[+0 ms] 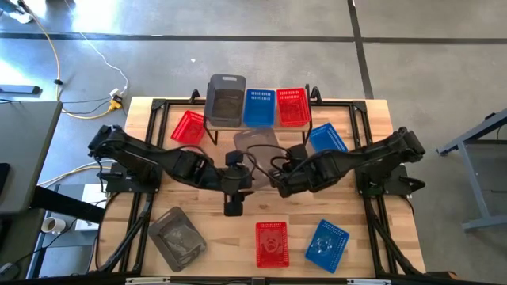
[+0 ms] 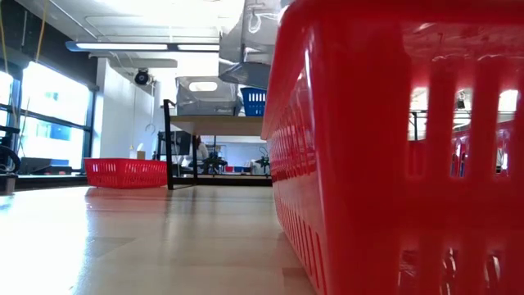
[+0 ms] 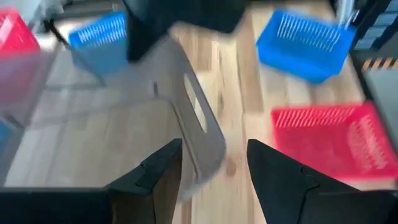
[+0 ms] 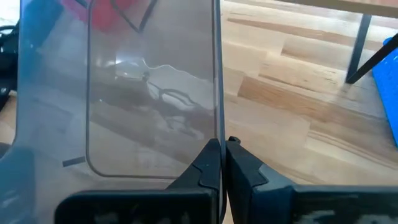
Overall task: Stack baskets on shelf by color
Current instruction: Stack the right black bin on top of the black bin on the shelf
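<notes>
i work on a butcher-block table [image 1: 214, 229] with the shelf [image 1: 257, 124] along its far edge, and the step in hand is the grey pile: one grey basket [image 1: 226, 100] already sits on the shelf's left end, a blue basket [image 1: 259, 107] in the middle and a red basket [image 1: 292, 106] on its right end. my right gripper [image 4: 222, 163] is clenched on the thin wall of a second grey basket [image 1: 255, 150], held near the table's centre just in front of the shelf, and my left gripper [image 3: 214, 171] has its jaws spread around that same basket's rim, not squeezing it as far as i can tell. next, i judge, i must let one claw take the load, lift the basket over the plank and nest it squarely into the grey one, keeping it level so it does not catch on the rim. around me lie a third grey basket [image 1: 177, 237] toward the near left corner, a red one [image 1: 272, 242] and a blue one [image 1: 327, 244] by the near edge, another red [image 1: 188, 127] left of the shelf and another blue [image 1: 326, 139] to its right. the two arms crowd each other at centre, which is my main worry.
</notes>
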Motion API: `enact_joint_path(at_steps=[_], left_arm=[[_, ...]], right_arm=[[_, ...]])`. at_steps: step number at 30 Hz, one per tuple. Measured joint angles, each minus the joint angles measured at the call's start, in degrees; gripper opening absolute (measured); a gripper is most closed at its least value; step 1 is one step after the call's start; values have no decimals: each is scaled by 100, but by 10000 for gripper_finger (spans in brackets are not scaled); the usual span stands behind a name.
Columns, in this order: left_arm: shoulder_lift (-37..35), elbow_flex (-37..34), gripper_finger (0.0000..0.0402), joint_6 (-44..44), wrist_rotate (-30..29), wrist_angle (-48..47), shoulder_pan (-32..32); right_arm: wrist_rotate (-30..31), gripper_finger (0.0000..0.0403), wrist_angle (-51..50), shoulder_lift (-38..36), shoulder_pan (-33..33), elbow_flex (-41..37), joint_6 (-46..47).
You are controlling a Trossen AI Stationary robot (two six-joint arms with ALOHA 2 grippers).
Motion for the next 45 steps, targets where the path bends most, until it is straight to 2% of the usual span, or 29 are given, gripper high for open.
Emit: enact_joint_path(at_steps=[10,19,23,28,30,35,39,45], left_arm=[[370,15,172,3,-259,70,27],[631,14,169,-207,-114,-348,201],[626,11,131,-251,-61,-405,221],[615,11,37,119,16,-400,180],[615,11,14,217,28,-410,151],[615,11,23,342,28,-427,133],[615,11,8,532,30,-442,133],[604,11,5,800,27,-566,130]], right_arm=[[1,0,496,48,-180,-2,-473],[-122,0,775,140,-218,-4,-751],[-119,0,786,140,-219,-4,-767],[-85,0,824,138,-219,-4,-907],[-130,0,843,138,-215,-4,-1018],[-134,0,862,133,-219,-4,-1174],[-177,8,857,129,-246,-4,-1196],[-222,74,837,127,-285,-4,-1201]])
